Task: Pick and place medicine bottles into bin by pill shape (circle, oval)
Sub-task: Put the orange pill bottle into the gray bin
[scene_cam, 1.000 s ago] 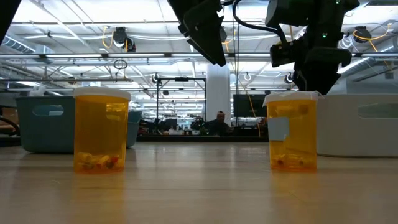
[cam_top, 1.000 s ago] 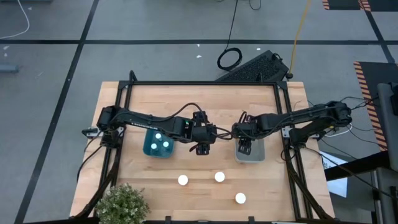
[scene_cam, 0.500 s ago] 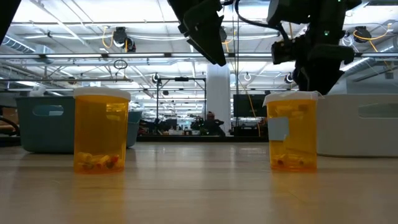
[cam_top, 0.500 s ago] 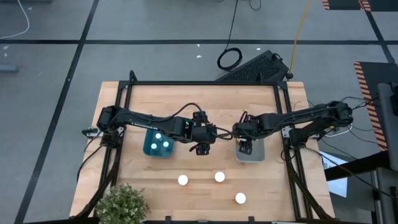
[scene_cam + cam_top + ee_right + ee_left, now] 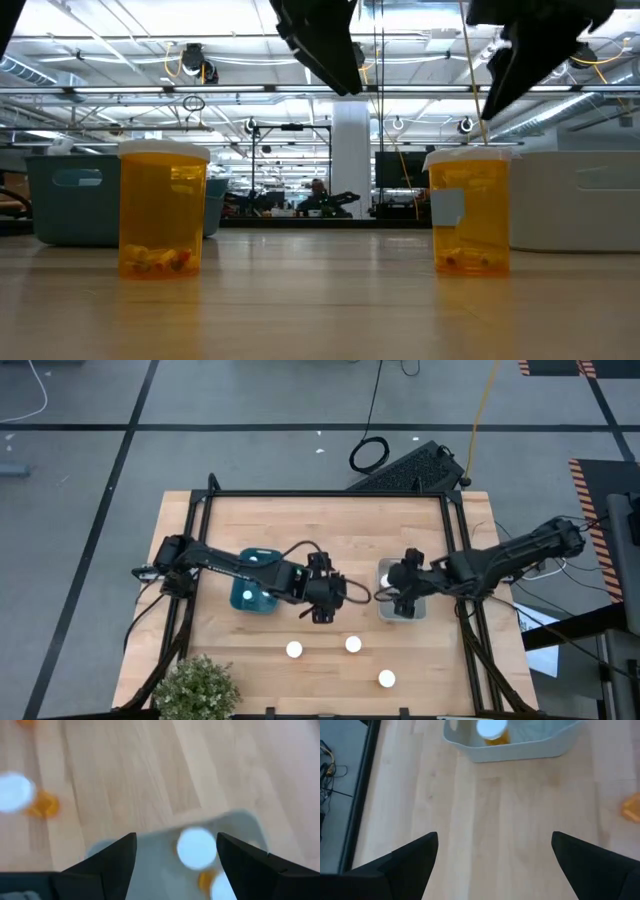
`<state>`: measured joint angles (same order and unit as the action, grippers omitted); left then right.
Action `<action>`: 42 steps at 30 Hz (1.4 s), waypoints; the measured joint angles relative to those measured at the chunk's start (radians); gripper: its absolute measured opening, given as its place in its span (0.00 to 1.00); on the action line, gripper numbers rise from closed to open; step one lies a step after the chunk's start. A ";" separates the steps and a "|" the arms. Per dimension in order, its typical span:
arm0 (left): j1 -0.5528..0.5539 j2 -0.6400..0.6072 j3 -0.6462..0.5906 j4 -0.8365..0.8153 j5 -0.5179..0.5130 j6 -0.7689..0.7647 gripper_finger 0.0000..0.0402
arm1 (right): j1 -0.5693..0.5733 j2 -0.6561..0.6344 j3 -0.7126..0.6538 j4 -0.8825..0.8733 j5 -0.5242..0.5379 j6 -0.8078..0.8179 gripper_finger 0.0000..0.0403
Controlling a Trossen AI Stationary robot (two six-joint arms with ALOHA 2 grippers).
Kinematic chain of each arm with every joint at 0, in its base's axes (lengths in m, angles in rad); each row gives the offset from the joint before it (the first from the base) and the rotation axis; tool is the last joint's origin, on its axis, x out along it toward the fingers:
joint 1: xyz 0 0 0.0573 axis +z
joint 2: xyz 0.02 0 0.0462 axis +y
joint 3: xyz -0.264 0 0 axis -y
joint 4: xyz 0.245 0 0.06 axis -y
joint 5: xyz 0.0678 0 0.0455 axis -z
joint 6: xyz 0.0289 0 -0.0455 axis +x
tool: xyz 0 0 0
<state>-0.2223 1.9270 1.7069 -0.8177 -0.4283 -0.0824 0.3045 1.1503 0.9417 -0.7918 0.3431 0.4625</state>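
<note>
Three medicine bottles stand loose on the near part of the table: one [image 5: 294, 649], a second [image 5: 353, 644] and a third [image 5: 386, 679] farther out toward the right. All are upright, so their long axes point straight up and only the round white caps show from above. The low view shows two of them with amber bodies [image 5: 161, 210] and a few pills at the bottom, too small to tell the shape. The left gripper [image 5: 320, 610] hovers just behind the first two, fingers spread wide and empty, and is probably the nearer arm. The right gripper [image 5: 405, 596] hangs open and empty over the grey bin [image 5: 385, 610], which holds bottles. The teal bin [image 5: 243, 600] also holds some.
</note>
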 joint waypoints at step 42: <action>-0.532 -0.033 -0.103 -0.335 -0.406 -0.656 0.91 | 0.164 0.192 0.001 0.584 -0.007 -0.107 0.67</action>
<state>-0.7546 1.8942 1.6043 -1.1527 -0.8344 -0.7386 0.4683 1.3421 0.9428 -0.2080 0.3365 0.3553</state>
